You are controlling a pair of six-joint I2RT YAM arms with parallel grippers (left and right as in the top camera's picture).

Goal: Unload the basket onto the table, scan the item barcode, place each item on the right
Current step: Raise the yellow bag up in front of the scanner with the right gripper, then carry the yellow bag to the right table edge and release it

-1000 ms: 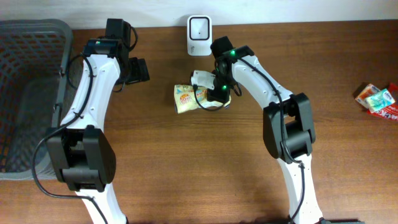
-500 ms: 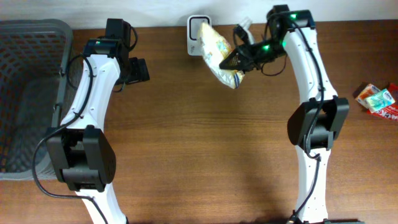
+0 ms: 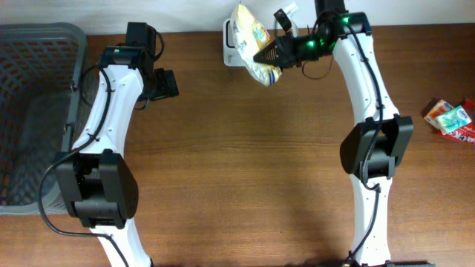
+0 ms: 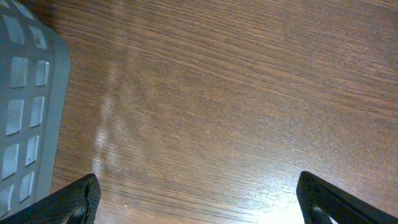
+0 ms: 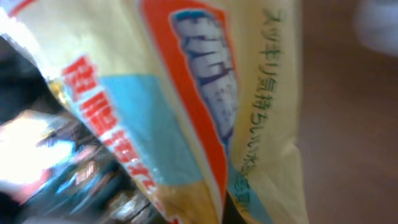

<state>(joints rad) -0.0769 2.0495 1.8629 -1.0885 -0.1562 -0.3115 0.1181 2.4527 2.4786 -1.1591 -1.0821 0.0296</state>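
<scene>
Two pincers are on the rig, and only the right one carries a load. My right pincer (image 3: 266, 55) is clamped on the lower end of the packet (image 3: 250, 30), which hangs clear of the table at the middle of its far edge and overlaps the white scanner (image 3: 229, 50). One second ago the packet lay flat on the table just in front of the scanner, with the pincer already on it. Half a second ago it was aloft and tilted toward the unit. Now it has shifted further toward the far edge and covers most of the scanner's face. I judge the lift complete and the presentation step under way. The right wrist view shows only printed yellow, orange and blue film (image 5: 205, 106), and no barcode can be seen in any view, so I cannot tell whether the code faces the scan window. If no read registers, the packet probably needs rotating. My left pincer (image 4: 199, 199) has not moved. Its fingers stand wide apart and hold nothing, over bare wood beside the grey basket (image 3: 37, 44) at the table's left edge.
</scene>
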